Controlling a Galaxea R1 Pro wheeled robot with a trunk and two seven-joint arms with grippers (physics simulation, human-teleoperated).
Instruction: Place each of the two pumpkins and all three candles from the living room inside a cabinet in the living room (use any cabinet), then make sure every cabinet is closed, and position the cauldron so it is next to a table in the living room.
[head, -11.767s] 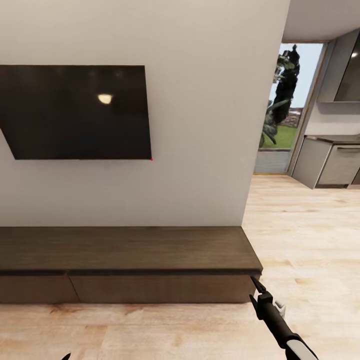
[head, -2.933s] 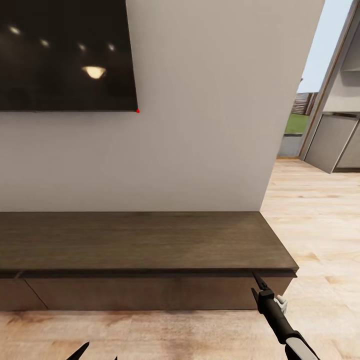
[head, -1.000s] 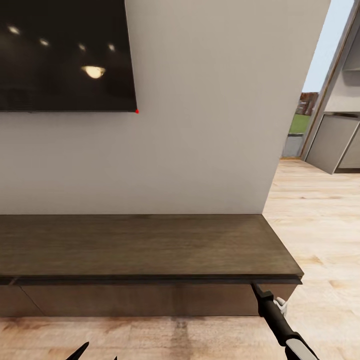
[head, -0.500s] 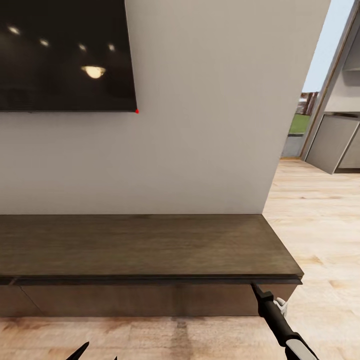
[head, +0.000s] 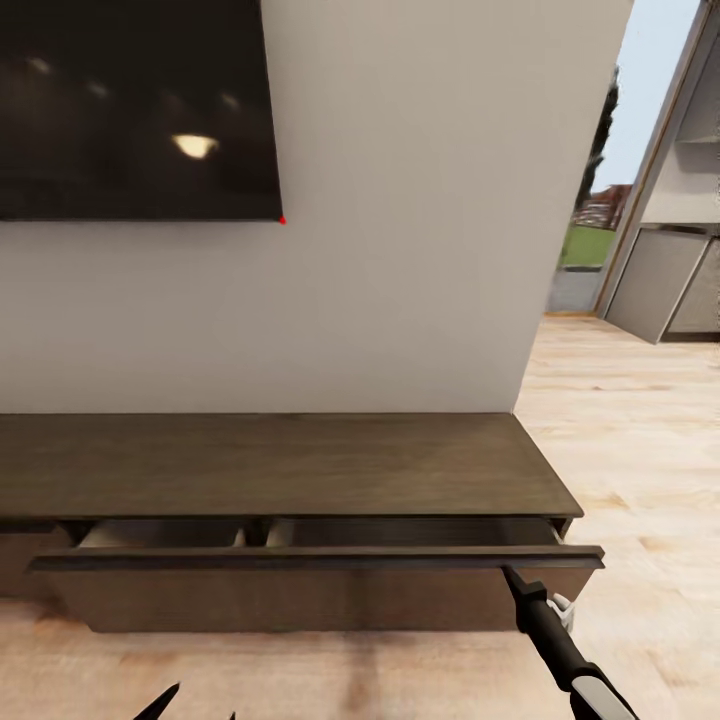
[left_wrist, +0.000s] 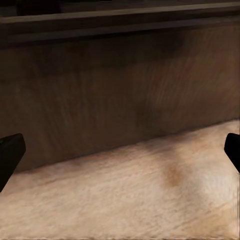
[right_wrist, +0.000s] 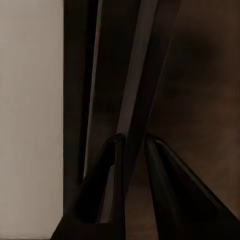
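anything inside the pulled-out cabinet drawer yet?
Nothing visible. The cabinet drawer is only partly out: a strip of pale interior with one divider shows, bare. The rest is hidden under the cabinet top and behind the drawer front.

A large black wall-mounted television (head: 135, 105) fills the upper left, its glossy screen reflecting a warm ceiling light and a few fainter spots. A tiny red dot (head: 283, 220) glows at its lower right corner. The television hangs on a plain pale wall (head: 420, 250) that ends in a vertical corner toward the right. Light wood plank flooring (head: 630, 430) stretches away past that corner. Beyond it, a tall doorway (head: 600, 180) opens onto bright sky, green grass and a dark tree. At the far right stand grey kitchen units (head: 670, 285) against the wall.
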